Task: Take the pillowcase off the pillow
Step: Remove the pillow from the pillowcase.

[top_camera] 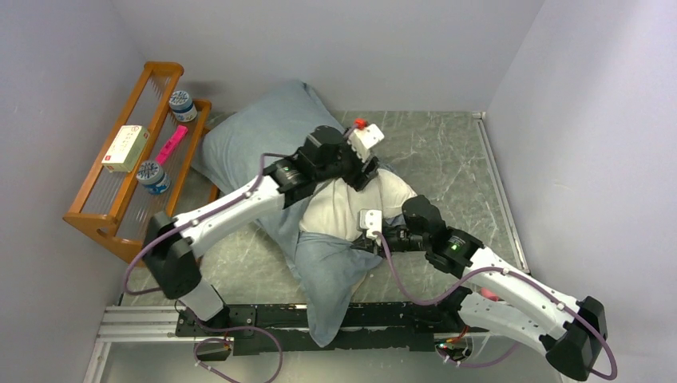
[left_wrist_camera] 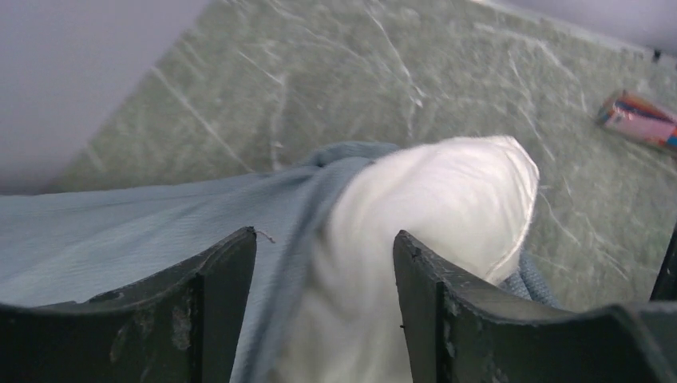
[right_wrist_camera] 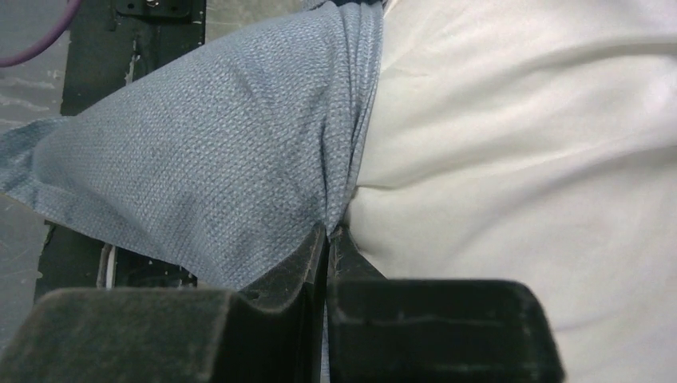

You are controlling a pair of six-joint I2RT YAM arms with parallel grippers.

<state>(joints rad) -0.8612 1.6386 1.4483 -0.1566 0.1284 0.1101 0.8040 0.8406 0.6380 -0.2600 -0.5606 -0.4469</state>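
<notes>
The grey-blue pillowcase (top_camera: 255, 136) lies across the middle of the table, with its plain face up. The white pillow (top_camera: 347, 209) bulges out of its open side. My left gripper (top_camera: 361, 177) reaches over the far end of the bare pillow. In the left wrist view its jaws (left_wrist_camera: 326, 239) stand mostly open, with the white pillow (left_wrist_camera: 447, 191) and the pillowcase hem (left_wrist_camera: 120, 231) loose between them. My right gripper (top_camera: 361, 242) is shut on the pillowcase edge. In the right wrist view its fingers (right_wrist_camera: 328, 231) pinch the hem where the grey-blue cloth (right_wrist_camera: 199, 144) meets the pillow (right_wrist_camera: 519, 159).
A wooden rack (top_camera: 104, 215) at the left holds two jars, a box and a pink item. A pink packet (left_wrist_camera: 639, 120) lies on the marble tabletop to the right. The black mounting rail (top_camera: 263, 319) runs along the near edge, under the pillowcase's hanging end. Walls close in on the left, back and right.
</notes>
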